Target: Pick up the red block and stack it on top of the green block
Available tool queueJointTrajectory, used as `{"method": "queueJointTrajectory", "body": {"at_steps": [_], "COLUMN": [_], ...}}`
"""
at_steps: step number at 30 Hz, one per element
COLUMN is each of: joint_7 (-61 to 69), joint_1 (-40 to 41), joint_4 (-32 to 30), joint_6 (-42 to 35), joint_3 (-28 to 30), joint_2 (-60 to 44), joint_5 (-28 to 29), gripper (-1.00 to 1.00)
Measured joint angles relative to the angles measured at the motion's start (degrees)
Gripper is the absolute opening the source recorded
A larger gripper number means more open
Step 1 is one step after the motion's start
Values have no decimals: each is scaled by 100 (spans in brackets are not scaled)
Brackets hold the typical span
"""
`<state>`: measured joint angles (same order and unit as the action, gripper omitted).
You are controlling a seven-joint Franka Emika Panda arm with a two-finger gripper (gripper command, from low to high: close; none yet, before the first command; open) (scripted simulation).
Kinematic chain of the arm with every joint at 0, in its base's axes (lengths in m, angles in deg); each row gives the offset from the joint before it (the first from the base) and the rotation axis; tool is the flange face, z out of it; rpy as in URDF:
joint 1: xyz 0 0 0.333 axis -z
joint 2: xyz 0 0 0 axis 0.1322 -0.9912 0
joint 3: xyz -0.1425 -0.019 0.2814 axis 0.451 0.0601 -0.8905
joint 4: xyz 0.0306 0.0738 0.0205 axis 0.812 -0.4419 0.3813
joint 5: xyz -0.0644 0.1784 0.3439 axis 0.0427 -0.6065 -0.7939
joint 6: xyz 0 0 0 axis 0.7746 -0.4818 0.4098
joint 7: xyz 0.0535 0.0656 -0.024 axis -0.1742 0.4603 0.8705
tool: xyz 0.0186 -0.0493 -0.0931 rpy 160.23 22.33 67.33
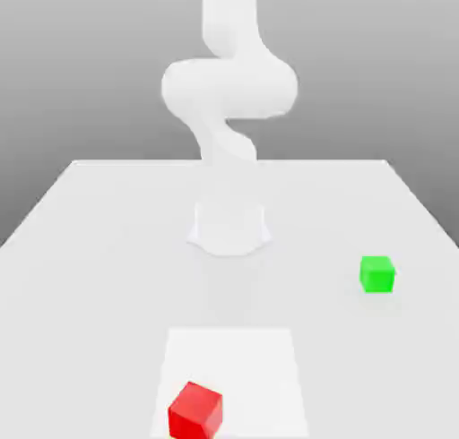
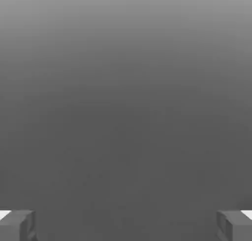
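The red block [image 1: 195, 410] is a small bright cube near the table's front edge, left of the middle in the exterior view. The green block [image 1: 377, 274] sits alone farther back, toward the exterior view's right, well apart from the red one. In the hand view my gripper [image 2: 126, 226] is open: its two grey fingertips [image 2: 17, 226] stand far apart, with only plain grey background between them and nothing held.
The white arm [image 1: 229, 88] rises from its base [image 1: 229, 227] at the table's middle and bends upward out of the picture. A lighter white square patch [image 1: 246, 357] lies on the table [image 1: 90, 249] under the red block.
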<state>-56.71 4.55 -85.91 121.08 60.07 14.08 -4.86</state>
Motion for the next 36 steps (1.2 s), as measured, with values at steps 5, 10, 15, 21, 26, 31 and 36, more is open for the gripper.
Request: {"method": "queueJointTrajectory", "body": {"at_steps": [5, 10, 15, 21, 26, 31, 36], "joint_7": [1269, 2559, 3863, 5317, 6289, 6958, 7441], "joint_1": [-587, -1035, -1323, -1422, -1358, -1270, -892], "joint_4": [-106, -205, -304, -428, -551, -666, -524], "joint_6": [292, 565, 836, 1180, 1521, 1937, 2652], "joint_3": [620, 1116, 1446, 1573, 1576, 1599, 1126], "joint_2": [-961, -1904, -2856, -3966, -4801, -5540, -6464], "joint_5": [-315, -706, -1118, -1459, -1403, -1027, -1515], "gripper": [0, 0, 0, 0, 0, 0, -100]}}
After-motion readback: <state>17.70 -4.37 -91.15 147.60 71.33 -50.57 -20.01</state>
